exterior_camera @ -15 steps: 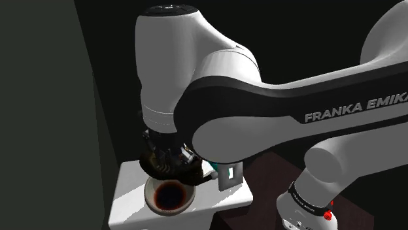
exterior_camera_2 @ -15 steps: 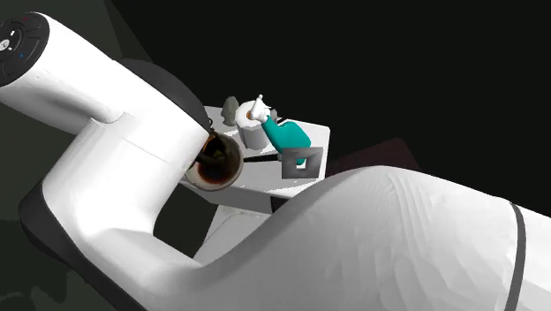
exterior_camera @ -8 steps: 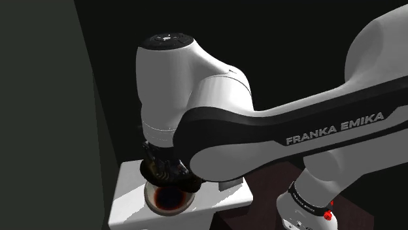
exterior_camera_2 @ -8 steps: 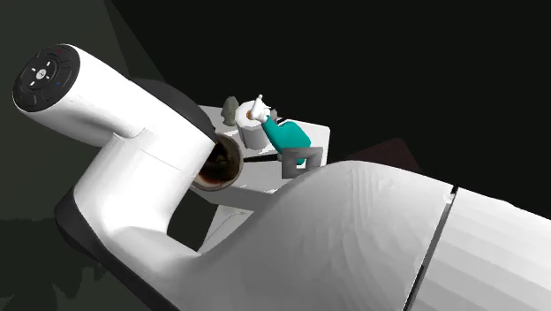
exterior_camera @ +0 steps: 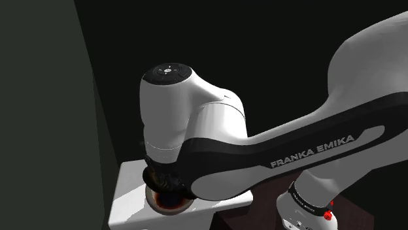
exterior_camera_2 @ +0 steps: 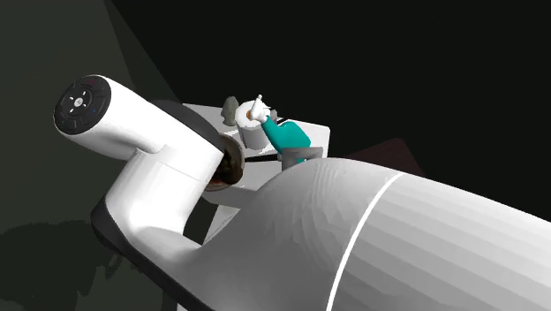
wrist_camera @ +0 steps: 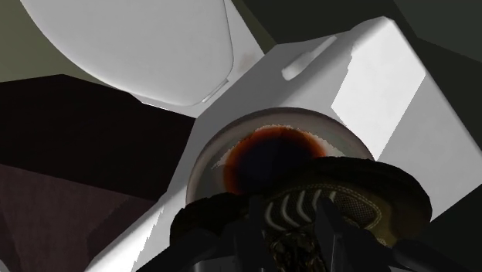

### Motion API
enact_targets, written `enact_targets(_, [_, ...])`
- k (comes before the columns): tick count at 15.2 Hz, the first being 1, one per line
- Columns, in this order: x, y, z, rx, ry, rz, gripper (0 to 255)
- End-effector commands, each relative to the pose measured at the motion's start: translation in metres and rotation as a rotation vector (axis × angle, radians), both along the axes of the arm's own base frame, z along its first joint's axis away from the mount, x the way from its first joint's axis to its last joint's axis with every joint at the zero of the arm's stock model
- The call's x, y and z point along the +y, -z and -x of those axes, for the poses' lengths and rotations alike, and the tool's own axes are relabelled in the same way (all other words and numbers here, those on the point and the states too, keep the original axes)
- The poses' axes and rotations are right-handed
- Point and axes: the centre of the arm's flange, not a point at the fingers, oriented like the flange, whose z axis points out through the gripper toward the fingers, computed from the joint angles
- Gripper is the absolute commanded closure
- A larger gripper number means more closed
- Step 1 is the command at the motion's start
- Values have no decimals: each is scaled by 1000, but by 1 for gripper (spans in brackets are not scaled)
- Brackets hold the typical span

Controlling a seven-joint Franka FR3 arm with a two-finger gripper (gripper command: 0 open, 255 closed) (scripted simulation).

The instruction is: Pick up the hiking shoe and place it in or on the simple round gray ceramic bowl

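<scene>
The jaws are clenched on the dark shoe [wrist_camera: 347, 202], one finger on each side of its laced upper. The shoe hangs over part of the bowl [wrist_camera: 266, 154], and I cannot tell whether the two touch. The bowl has a pale rim and a dark red-brown inside, and it stands at one edge of the white tabletop [wrist_camera: 386, 85]. Toward the opposite edge, a teal object [exterior_camera_2: 289, 134] lies just beside a white cup [exterior_camera_2: 252, 134].

White arm [exterior_camera: 196, 111], black FRANKA EMIKA band [exterior_camera: 314, 147]
</scene>
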Motion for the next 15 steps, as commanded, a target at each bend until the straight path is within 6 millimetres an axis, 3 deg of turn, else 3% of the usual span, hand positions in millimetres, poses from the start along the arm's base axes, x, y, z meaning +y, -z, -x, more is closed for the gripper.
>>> enact_targets(1, [0, 5, 0, -1, 0, 0, 255])
enact_targets(7, [0, 5, 0, -1, 0, 0, 255])
enact_targets(8, [-1, 5, 0, -1, 0, 0, 0])
enact_targets(13, [0, 5, 0, -1, 0, 0, 0])
enact_targets(15, [1, -22, 3, -1, 0, 0, 0])
